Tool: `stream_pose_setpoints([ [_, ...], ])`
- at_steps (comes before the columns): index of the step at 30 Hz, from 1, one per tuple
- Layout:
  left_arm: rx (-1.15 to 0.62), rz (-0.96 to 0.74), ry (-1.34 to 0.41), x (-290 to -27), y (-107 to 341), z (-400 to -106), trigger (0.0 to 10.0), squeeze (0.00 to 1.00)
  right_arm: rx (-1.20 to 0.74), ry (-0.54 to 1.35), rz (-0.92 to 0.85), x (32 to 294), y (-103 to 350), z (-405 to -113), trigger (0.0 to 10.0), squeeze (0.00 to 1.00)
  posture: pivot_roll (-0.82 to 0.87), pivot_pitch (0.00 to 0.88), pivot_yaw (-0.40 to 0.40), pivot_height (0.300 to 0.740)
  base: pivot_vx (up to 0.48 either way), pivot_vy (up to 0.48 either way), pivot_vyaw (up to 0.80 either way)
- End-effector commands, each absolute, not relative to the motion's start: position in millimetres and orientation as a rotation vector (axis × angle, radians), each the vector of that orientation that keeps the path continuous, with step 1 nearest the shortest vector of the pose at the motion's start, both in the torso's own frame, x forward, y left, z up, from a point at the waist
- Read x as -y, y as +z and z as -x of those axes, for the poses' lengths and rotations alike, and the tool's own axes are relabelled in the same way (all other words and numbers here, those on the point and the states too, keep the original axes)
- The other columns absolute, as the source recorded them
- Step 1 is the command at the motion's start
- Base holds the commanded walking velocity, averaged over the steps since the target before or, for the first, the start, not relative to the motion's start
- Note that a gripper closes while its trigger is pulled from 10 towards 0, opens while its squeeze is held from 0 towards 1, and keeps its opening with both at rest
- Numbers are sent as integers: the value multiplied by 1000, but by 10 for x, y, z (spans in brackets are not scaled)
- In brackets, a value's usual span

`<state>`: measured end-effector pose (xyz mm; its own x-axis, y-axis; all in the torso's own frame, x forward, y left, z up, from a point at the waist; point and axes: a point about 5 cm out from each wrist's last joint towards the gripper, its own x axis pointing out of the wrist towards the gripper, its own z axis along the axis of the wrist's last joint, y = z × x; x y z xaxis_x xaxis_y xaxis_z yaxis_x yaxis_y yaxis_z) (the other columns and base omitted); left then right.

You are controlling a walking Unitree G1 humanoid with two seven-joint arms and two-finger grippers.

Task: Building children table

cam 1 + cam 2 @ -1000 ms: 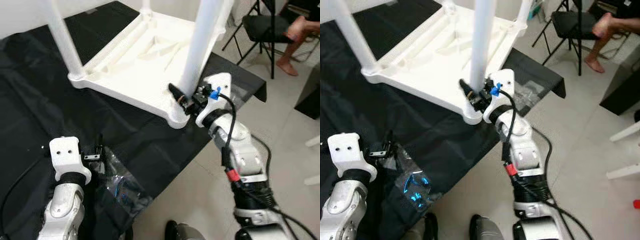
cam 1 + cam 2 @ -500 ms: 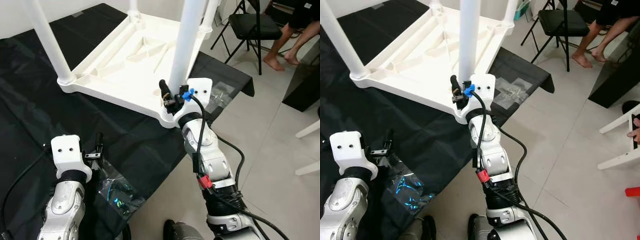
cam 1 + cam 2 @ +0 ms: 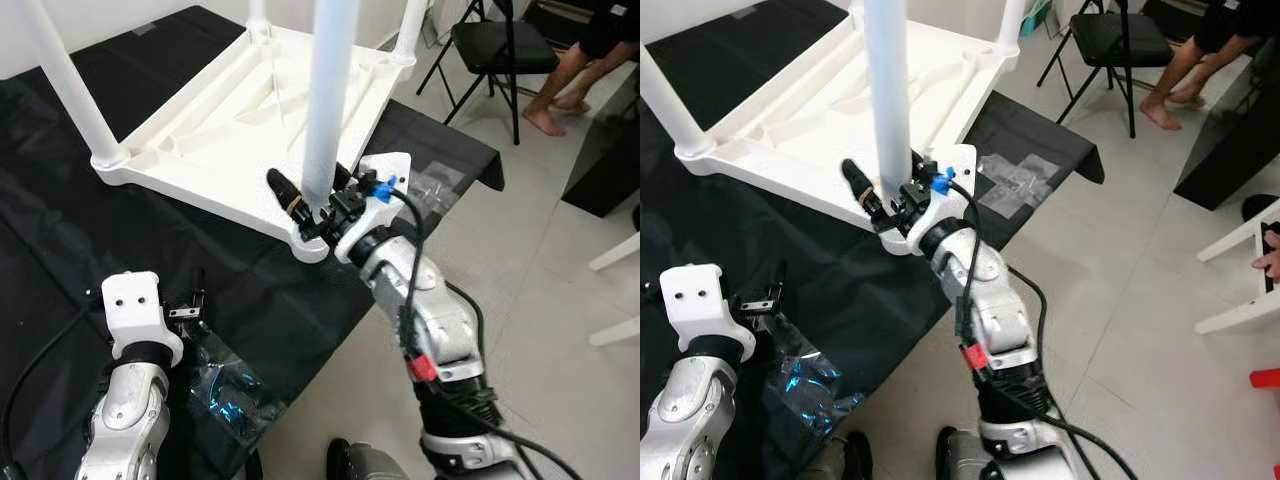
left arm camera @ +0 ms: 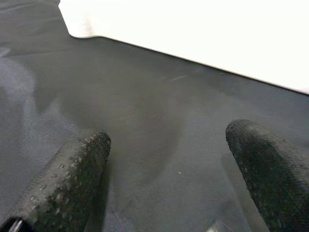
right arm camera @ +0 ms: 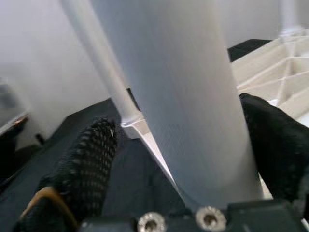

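The white children's table (image 3: 230, 110) lies upside down on a black cloth (image 3: 60, 220), its legs pointing up. My right gripper (image 3: 315, 190) is at the base of the near corner leg (image 3: 330, 100), open, with one black finger on each side of it. In the right wrist view the leg (image 5: 183, 96) stands between the fingers (image 5: 91, 159), with a gap on one side. My left gripper (image 3: 190, 300) hovers low over the cloth near me, open and holding nothing; its wrist view shows the cloth and the table's edge (image 4: 203, 34).
A crumpled clear plastic bag (image 3: 225, 385) lies on the cloth by my left gripper. The cloth ends at the tiled floor (image 3: 540, 230) on my right. A black folding chair (image 3: 490, 45) and a seated person's legs (image 3: 560, 85) are at the far right.
The table's near corner has slid to the left across the cloth, with my right gripper staying around the leg's base. The view shifted at first. My left arm has not moved.
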<state>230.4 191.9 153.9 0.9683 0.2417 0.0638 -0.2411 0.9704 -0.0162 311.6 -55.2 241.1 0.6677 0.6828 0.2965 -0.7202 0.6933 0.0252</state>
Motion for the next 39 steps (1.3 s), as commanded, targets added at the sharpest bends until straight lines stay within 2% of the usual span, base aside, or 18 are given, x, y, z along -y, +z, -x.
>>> stream_pose_setpoints([
  [1,51,-4,253,-1920,1495,-2277,10000,0,278,890,-111,602,2424,-3095,10000,1000,4,221,-70,740,0,0,0],
  [6,56,-3,255,-1904,1517,-2248,10000,0,261,1041,40,889,2468,-3220,10000,1000,19,243,-75,740,0,0,0],
  [10,57,-3,258,-1904,1525,-2230,10000,0,254,1104,80,954,2512,-3249,10000,1000,25,252,-78,740,0,0,0],
  [11,57,-6,263,-1908,1537,-2196,10000,0,241,1178,128,992,2568,-3285,10000,0,41,274,-82,740,0,0,0],
  [19,52,-13,272,-1919,1559,-2113,10000,0,211,1269,239,1059,2670,-3400,10000,0,58,292,-85,740,0,0,0],
  [24,42,-23,279,-1936,1575,-2037,10000,0,173,1293,341,1223,2723,-3499,10000,0,70,315,-86,740,0,0,0],
  [26,38,-28,283,-1949,1586,-2001,10000,0,174,1282,362,1275,2740,-3534,4824,0,70,321,-83,740,0,0,0],
  [28,38,-28,283,-1949,1586,-2001,10000,0,174,1282,362,1275,2740,-3534,4824,0,70,321,-83,740,0,0,0],
  [29,37,-30,284,-1948,1593,-1987,10000,0,183,1273,365,1267,2730,-3546,0,0,73,329,-79,740,0,0,0],
  [39,30,-34,285,-1923,1607,-1969,10000,0,224,1258,376,1239,2704,-3557,0,0,62,326,-79,740,0,0,0],
])
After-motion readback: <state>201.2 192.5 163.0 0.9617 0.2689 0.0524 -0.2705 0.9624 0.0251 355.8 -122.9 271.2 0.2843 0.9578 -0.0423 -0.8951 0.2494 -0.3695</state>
